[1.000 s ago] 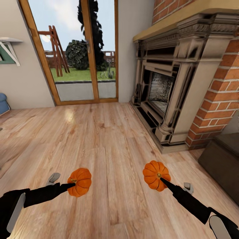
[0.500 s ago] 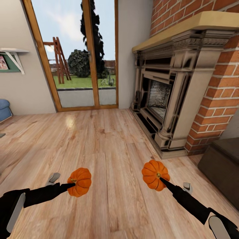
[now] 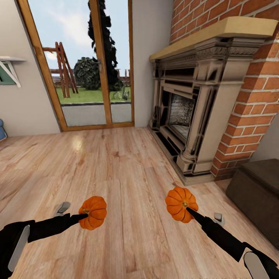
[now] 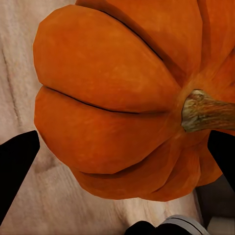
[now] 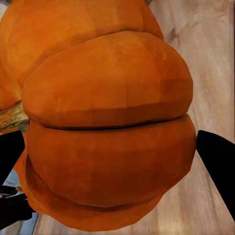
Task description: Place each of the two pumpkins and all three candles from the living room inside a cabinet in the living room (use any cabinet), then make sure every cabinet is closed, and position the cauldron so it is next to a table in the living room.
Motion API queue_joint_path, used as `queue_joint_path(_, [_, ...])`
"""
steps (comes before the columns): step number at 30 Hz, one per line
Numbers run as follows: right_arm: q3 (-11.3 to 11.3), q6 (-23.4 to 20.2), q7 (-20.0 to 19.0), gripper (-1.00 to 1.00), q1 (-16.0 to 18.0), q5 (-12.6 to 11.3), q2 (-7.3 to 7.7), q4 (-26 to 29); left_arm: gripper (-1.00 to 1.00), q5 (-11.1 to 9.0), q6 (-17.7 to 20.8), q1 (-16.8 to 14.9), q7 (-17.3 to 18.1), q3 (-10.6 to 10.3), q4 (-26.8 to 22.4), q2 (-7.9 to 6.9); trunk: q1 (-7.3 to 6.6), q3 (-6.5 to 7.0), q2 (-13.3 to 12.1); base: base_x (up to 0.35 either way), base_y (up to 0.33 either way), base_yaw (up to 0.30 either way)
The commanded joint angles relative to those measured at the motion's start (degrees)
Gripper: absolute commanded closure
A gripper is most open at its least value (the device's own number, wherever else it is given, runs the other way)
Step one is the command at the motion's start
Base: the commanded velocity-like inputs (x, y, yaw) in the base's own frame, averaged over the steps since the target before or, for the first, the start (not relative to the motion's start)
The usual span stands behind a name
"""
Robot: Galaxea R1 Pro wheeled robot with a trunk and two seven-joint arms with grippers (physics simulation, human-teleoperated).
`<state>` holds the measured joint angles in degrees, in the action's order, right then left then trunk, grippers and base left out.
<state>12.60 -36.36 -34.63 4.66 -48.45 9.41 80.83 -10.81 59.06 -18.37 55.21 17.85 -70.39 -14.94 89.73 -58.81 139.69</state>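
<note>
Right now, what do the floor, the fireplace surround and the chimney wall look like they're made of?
Floor: wood planks, light glossy finish, shown by grain lines and window glare. Fireplace surround: probably carved stone or painted wood, pale with dark worn patches. Chimney wall: red brick with pale mortar joints.

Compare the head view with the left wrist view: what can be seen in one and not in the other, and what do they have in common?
Head view alone: the right gripper shut on the right pumpkin, the brick fireplace, the glass door and a dark cabinet at the right edge. Left wrist view alone: the pumpkin's stem up close, with a dark fingertip on each side of the fruit. Both share the left pumpkin, held by the left gripper, and the wooden floor.
</note>
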Motion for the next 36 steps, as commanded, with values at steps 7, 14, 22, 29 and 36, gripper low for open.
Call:
queue_joint_path(7, [0.0,0.0,0.0,1.0,0.0,-0.1,-0.01,0.0,1.0,-0.2,0.1,0.0,0.0,0.0,0.0,0.0,-1.54,0.69,-2.8,0.0,0.0,-0.149])
queue_joint_path(14, [0.0,0.0,-0.1,1.0,0.0,-0.1,-0.16,0.0,1.0,-0.2,0.1,0.0,0.0,0.0,0.0,0.0,-3.08,1.57,-5.6,0.0,0.0,-0.084])
queue_joint_path(22, [0.2,0.1,-0.2,1.0,0.0,-0.1,-0.26,0.0,1.0,-0.2,0.1,0.0,0.0,0.0,0.0,-0.05,-4.84,2.99,-8.8,0.0,0.0,-0.022])
queue_joint_path(29, [0.1,0.1,-0.2,1.0,0.0,-0.2,-0.27,0.0,1.0,-0.2,0.5,0.0,0.0,0.0,0.0,-0.08,-6.38,4.25,-11.6,0.0,0.0,-0.242])
queue_joint_path(36, [0.4,0.2,-2.4,1.0,0.0,-0.1,-0.2,0.0,1.0,-0.2,0.6,0.0,0.0,0.0,0.0,-0.16,-7.91,5.5,-14.5,0.0,0.0,-0.157])
